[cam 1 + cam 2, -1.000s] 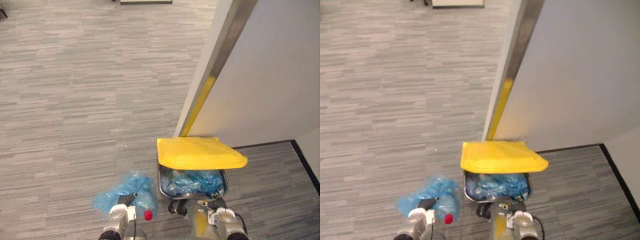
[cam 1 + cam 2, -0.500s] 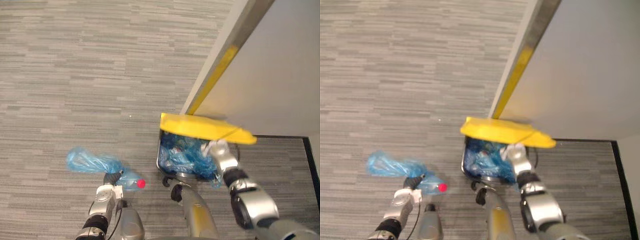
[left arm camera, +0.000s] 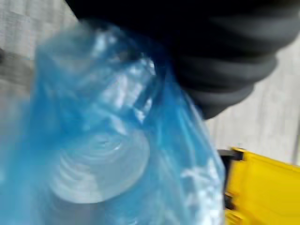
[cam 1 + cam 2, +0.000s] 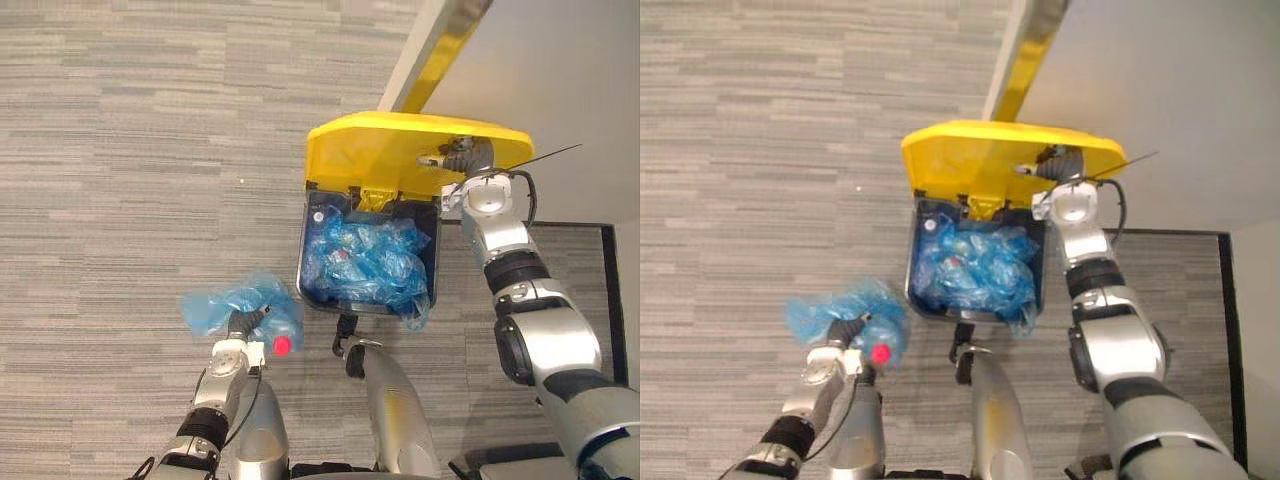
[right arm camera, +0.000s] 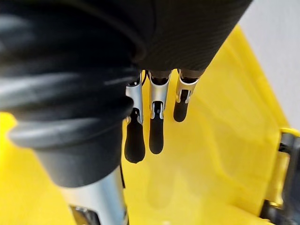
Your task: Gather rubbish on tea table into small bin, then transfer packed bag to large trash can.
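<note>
Carpet floor (image 4: 150,150) spreads broad and open to the robot's left and ahead, while a pale wall (image 4: 560,90) with a yellow-striped metal edge (image 4: 440,45) closes off the right side just behind the large trash can (image 4: 312,240). Its yellow lid (image 4: 380,150) stands tipped up, the right hand (image 4: 462,155) flat against its underside. The right wrist view shows those fingers (image 5: 156,126) straight on the yellow plastic. Crumpled blue bags (image 4: 370,265) fill the can. Left of the can and apart from its rim, the left hand (image 4: 243,325) clutches the packed bag (image 4: 225,305) by its gathered plastic, a red cap (image 4: 282,346) poking out. The left wrist view adds a clear bottle (image 3: 96,168) inside.
</note>
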Available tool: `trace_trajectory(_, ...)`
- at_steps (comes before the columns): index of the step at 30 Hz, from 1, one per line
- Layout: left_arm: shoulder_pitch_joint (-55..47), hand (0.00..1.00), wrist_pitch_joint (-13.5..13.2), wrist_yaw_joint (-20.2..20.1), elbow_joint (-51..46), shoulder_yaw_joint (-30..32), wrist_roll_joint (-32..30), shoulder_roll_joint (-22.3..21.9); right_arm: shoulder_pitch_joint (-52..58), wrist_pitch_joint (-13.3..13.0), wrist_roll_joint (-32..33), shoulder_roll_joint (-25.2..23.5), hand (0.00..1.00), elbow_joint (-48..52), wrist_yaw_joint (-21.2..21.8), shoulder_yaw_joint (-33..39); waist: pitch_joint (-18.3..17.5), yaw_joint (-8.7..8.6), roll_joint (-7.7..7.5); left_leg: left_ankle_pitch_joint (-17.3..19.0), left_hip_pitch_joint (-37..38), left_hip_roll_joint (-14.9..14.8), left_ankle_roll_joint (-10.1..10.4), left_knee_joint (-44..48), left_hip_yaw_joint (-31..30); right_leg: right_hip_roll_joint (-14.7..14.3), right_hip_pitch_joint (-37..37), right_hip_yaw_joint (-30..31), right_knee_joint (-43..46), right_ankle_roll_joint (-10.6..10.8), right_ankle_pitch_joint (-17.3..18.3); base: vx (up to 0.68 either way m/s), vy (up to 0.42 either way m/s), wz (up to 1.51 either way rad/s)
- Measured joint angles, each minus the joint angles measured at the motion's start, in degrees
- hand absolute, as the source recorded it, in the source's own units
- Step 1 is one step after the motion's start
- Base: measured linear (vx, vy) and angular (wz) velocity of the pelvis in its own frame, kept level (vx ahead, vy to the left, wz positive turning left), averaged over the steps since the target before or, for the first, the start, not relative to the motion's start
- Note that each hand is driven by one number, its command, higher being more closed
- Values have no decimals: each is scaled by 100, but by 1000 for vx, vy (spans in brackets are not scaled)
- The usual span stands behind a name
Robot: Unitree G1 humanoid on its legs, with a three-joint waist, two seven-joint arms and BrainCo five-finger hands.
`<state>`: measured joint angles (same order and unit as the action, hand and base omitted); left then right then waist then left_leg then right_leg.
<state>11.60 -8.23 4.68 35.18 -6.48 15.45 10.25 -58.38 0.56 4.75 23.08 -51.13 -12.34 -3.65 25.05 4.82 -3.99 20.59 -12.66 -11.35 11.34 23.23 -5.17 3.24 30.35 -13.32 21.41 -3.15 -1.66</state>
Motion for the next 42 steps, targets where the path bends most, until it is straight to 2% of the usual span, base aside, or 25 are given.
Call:
trace_trajectory(3, 72, 100, -6, -6, -374, -187, 120, 29, 7, -3, 25, 38, 0, 1, -25, 10, 5, -17, 8, -59, -194, 75, -55, 89, -80, 55, -48, -74, -275, 67, -190, -52, 66, 19)
trace_trajectory(15, 193, 100, -74, -165, -1975, -852, 741, 72, 312, -20, -25, 39, 0, 1, 16, -5, -1, -61, 60, -75, -319, 146, -84, 329, -140, 127, -327, -182, -576, 145, -395, -16, 22, 10)
trace_trajectory(19, 414, 100, -76, -160, -2338, -1130, 840, 42, 340, -27, -29, 35, 0, 1, 40, -119, -11, -72, 78, -90, -260, 146, -93, 284, -81, 119, -327, -137, -574, 135, -411, 8, -2, -5)
trace_trajectory(22, 714, 100, -84, -143, -2422, -1304, 834, -23, 341, -29, -28, 35, 0, 1, 46, -213, -47, -108, 146, -95, -230, 146, -101, 262, -22, 120, -327, -100, -574, 131, -424, 11, 0, -7)
trace_trajectory(26, 1063, 100, -90, -91, -2408, -1416, 828, -72, 347, -30, -28, 22, 0, 1, 46, -226, -49, -158, 151, -123, -219, 144, -98, 204, -22, 121, -325, -101, -585, 128, -425, -1, -5, 1)
trace_trajectory(30, 1732, 100, -79, -47, -1302, -1595, 830, -137, 348, -30, -29, 24, 0, 76, 52, -457, -49, -194, 150, -200, -225, 143, -92, 81, -18, 118, -308, -110, -678, 132, -463, -3, -10, 2)
trace_trajectory(35, 2441, 100, 96, 33, -4, -1601, 706, -182, 235, -23, -26, 30, 0, 141, 109, -632, -36, -256, 125, -270, -452, 140, -56, -34, 28, 97, -21, -70, -725, 111, -535, 5, -7, -2)
trace_trajectory(38, 2747, 100, 157, 87, 462, -1597, 653, -178, 123, -3, -20, -9, 0, 278, 109, -633, -22, -267, 95, -274, -568, 120, -49, -54, 128, 66, 162, 36, -726, 91, -583, 21, 0, -16)
trace_trajectory(40, 3012, 100, 214, 137, 929, -1597, 573, -177, -76, -3, -12, -90, 0, 311, 106, -661, -11, -352, 75, -275, -653, 107, -47, -57, 204, 48, 288, 117, -739, 76, -620, 22, 25, -18)
trace_trajectory(42, 3192, 100, 251, 150, 1211, -1592, 481, -141, -268, -4, -10, -152, 0, 328, 105, -750, 47, -415, -37, -274, -689, 89, -48, -69, 319, 2, 385, 223, -765, 87, -660, 6, 15, -22)
